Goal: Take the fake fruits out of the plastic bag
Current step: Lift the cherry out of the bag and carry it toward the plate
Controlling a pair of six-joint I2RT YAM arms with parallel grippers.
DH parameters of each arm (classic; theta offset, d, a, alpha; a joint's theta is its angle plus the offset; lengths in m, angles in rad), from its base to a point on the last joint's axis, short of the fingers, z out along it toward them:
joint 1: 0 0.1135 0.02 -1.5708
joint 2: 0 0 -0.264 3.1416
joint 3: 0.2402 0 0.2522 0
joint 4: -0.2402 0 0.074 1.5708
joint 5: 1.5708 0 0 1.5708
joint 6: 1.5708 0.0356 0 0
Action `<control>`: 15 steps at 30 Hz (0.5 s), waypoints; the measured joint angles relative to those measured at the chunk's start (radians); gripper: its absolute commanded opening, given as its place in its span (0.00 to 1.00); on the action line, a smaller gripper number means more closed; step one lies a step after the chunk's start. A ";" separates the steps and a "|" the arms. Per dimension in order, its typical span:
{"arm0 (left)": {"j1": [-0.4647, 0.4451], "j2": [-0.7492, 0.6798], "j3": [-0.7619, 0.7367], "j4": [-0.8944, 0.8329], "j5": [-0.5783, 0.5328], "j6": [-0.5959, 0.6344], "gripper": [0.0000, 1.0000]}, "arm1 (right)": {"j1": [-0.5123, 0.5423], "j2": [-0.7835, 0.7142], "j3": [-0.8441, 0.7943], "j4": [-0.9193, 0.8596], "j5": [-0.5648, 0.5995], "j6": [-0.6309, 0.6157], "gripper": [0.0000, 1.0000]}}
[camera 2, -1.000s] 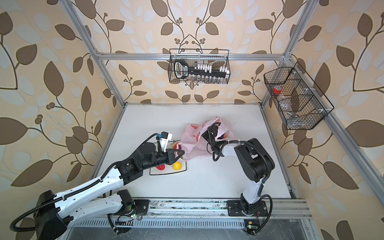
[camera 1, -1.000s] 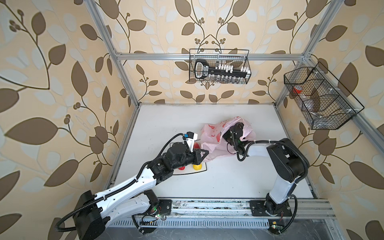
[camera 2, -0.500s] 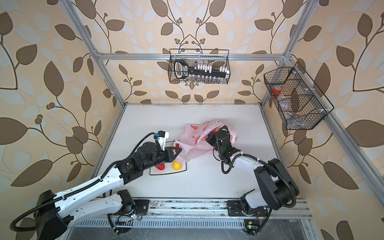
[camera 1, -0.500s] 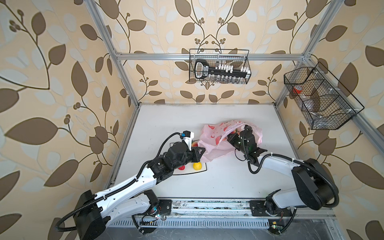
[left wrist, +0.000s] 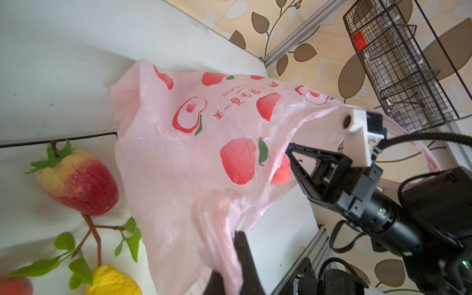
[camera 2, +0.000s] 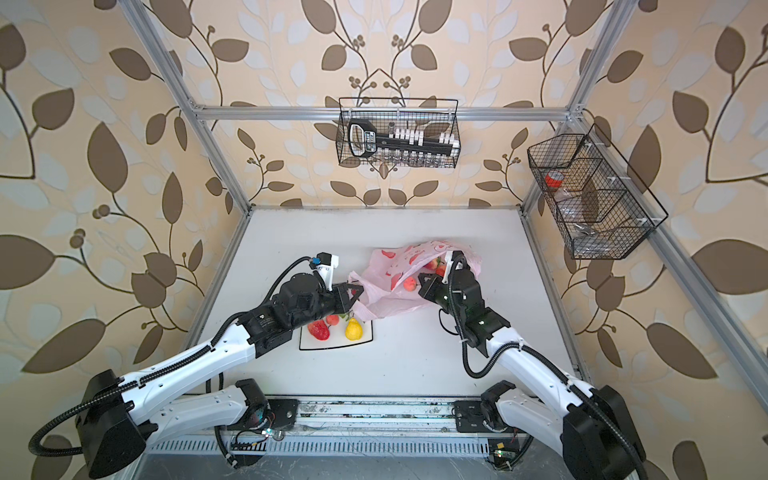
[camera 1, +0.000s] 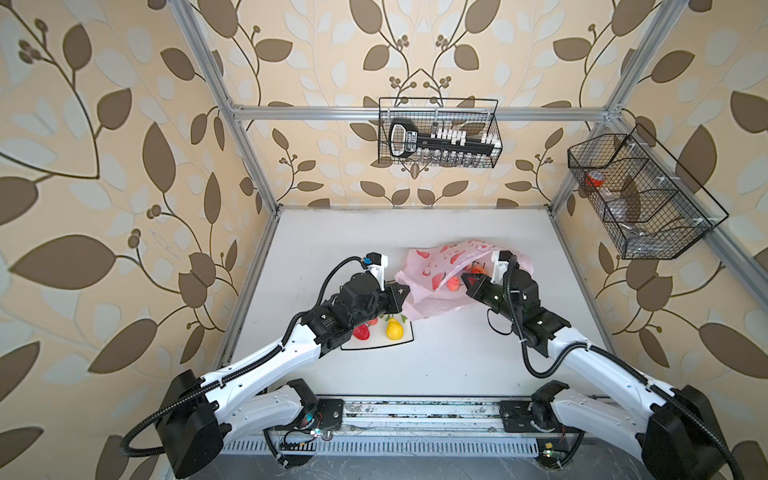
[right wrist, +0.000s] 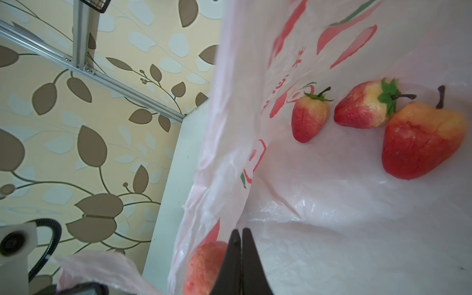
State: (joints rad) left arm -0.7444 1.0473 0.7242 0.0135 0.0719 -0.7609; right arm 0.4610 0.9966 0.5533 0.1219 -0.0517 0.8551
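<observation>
1. The plastic bag [camera 1: 434, 305] lies mid-counter [camera 1: 457, 357]. Its rim toward the left edge is clamped in the left gripper [camera 1: 398, 292].
2. The right gripper [right wrist: 241, 232] is held at the bag's mouth, jaws together and empty.
3. Three fake fruits [right wrist: 419, 138] are seen deeper inside, straight beyond those jaws. A fourth lies just beside the jaws.

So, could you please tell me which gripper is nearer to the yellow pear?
Left. The left gripper pinches the plastic bag close to the yellow pear; the right gripper is farther, at the bag's mouth.
</observation>
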 measured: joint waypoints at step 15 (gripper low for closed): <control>0.055 -0.001 0.000 0.015 0.034 0.003 0.00 | 0.274 -0.296 -0.021 -0.226 -0.018 -0.086 0.04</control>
State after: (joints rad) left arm -0.6895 1.0466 0.7246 0.0284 0.1062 -0.7574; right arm 0.7345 0.7006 0.5327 -0.1043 -0.0692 0.7692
